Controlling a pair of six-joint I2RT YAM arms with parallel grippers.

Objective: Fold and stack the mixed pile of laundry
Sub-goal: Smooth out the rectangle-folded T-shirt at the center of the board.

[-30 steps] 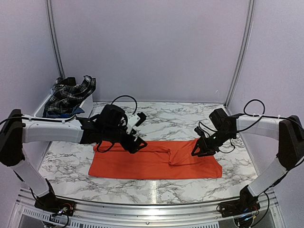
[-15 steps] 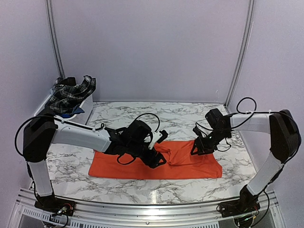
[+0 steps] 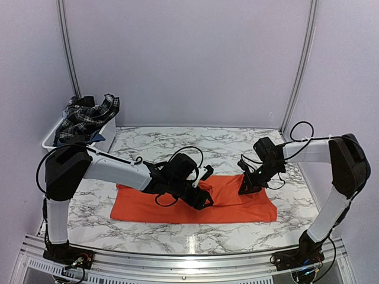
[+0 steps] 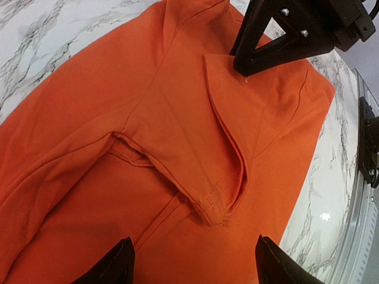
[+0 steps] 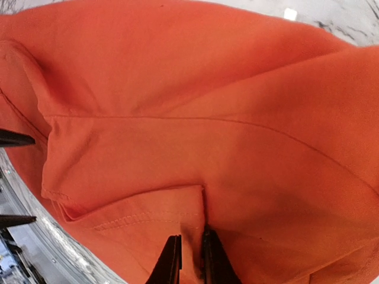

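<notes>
Orange T-shirt [image 3: 240,208] lies flat on the marble table [image 3: 177,236], front-middle, long side running left to right, already folded into a strip. Marble shows all round it.

Left arm reaches over the shirt from the left. Left claw [image 3: 203,199] sits low over the shirt's middle, jaws wide, only the flat cloth below between them. In the left wrist view both dark fingertips [image 4: 121,263] are at the bottom edge, well apart. Orange cloth fills the frame, and a hemmed sleeve flap [image 4: 216,198] lies folded over on top, just ahead of the tips. Cannot tell if the tips touch the cloth.

Right arm comes in from the right. Right claw [image 3: 244,188] is down on the shirt, right of middle. In the right wrist view the jaws are narrow. The two fingers [image 5: 170,263] are nearly together with a ridge of orange fabric pinched between them, so this claw is holding the shirt. The same claw shows at the top of the left wrist view, its tip on the cloth beside the far end of the sleeve flap. The two claws are near each other but not touching, with the flap between them.

Black-and-white plaid piece [image 3: 86,115] is heaped in the white bin [image 3: 48,137] at the table's far-left corner. It rises above the rim, well apart from the shirt.
</notes>
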